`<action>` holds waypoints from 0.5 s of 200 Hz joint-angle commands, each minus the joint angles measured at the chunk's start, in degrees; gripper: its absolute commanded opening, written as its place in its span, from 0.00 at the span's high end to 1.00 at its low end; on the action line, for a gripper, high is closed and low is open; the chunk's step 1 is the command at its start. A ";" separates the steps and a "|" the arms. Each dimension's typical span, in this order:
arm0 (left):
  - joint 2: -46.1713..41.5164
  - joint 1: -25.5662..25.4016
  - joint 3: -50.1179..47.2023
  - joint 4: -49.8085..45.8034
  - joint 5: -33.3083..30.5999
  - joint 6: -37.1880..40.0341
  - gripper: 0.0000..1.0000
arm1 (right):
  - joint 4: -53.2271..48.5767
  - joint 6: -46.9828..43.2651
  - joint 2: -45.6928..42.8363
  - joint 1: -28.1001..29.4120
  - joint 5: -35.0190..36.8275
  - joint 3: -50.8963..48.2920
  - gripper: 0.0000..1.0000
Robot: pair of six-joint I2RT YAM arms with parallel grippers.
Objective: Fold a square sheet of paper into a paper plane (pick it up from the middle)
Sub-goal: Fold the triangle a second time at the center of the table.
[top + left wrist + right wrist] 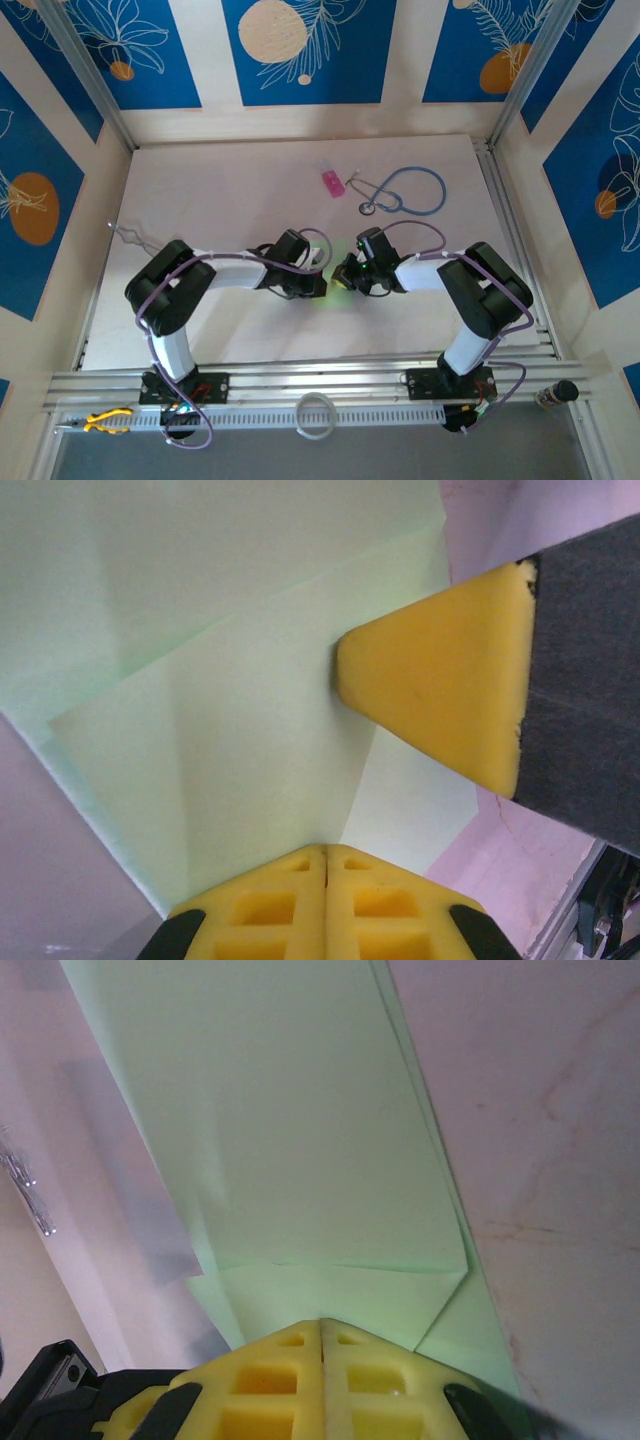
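The light-green sheet of paper, creased and partly folded, lies flat on the table, well apart from the blue stethoscope on the side toward the arm bases. The left gripper has its jaws together, tips on the sheet. The right gripper, jaws likewise together, presses a yellow fingertip onto a fold.

1. The sheet of paper was pale matte green.
2. The left gripper and right gripper were yellow.
3. At 12 o'clock, the block was pink; at 1 o'clock, the stethoscope was blue.
4. The wall panels were blue with white leaf outlines.
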 commanded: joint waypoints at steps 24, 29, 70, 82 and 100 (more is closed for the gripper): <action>0.60 0.14 -6.78 1.14 -1.07 -1.48 0.99 | -6.61 -5.23 -3.19 -0.06 0.59 0.90 0.99; 0.60 0.15 -7.07 1.45 -1.14 -1.49 1.00 | -6.48 -5.45 -3.59 0.09 0.39 0.95 0.98; 0.26 0.17 -7.00 1.28 -0.85 -0.85 1.00 | -1.38 -7.45 -2.25 0.95 -5.96 1.23 0.98; 0.08 0.19 -6.82 0.94 -1.22 -0.57 1.00 | -1.73 -7.43 -0.16 1.49 -6.98 2.21 0.99; 0.00 0.16 -6.41 0.24 -1.49 -0.11 1.00 | -3.32 -7.77 1.99 2.14 -5.71 3.04 1.00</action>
